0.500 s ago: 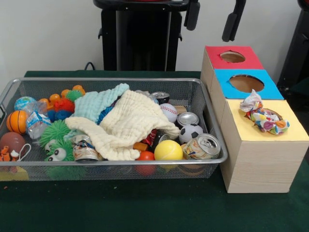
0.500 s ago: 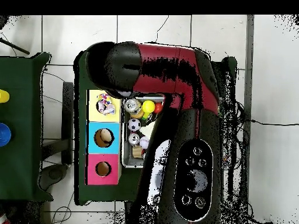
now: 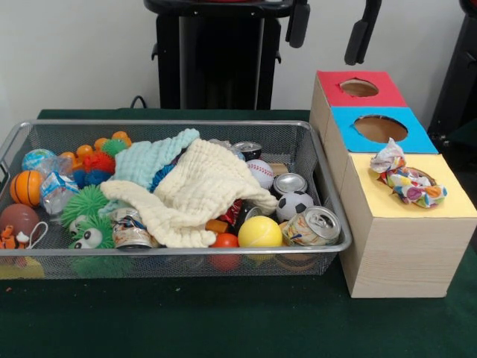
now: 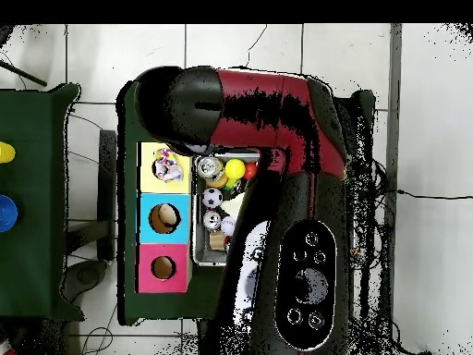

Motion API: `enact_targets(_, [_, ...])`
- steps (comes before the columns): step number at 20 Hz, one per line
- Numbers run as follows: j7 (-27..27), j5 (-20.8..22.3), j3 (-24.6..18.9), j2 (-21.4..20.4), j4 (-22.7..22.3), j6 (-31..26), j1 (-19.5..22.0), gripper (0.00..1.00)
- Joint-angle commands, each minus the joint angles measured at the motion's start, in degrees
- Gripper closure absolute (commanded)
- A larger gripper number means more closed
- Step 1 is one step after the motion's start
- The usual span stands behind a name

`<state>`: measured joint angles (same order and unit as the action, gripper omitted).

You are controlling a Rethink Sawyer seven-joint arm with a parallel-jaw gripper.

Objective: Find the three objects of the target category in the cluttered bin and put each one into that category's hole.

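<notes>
One spotted cloth [image 3: 408, 177] on yellow box [image 3: 417, 212], 3 holes

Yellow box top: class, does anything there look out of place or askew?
Yes. The spotted cloth sits bunched on the yellow box, partly over its hole and trailing onto the top surface rather than dropped through. The red and blue holes look clear.
</notes>
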<state>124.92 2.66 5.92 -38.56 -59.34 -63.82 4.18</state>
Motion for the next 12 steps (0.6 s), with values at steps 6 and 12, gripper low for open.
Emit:
enact_targets(6, [-2.1,1.6,-4.0,1.8,-9.3,2.5,0.2,0.00])
enact_targets(12, [-2.0,1.6,-4.1,2.0,-9.1,2.4,0.3,0.00])
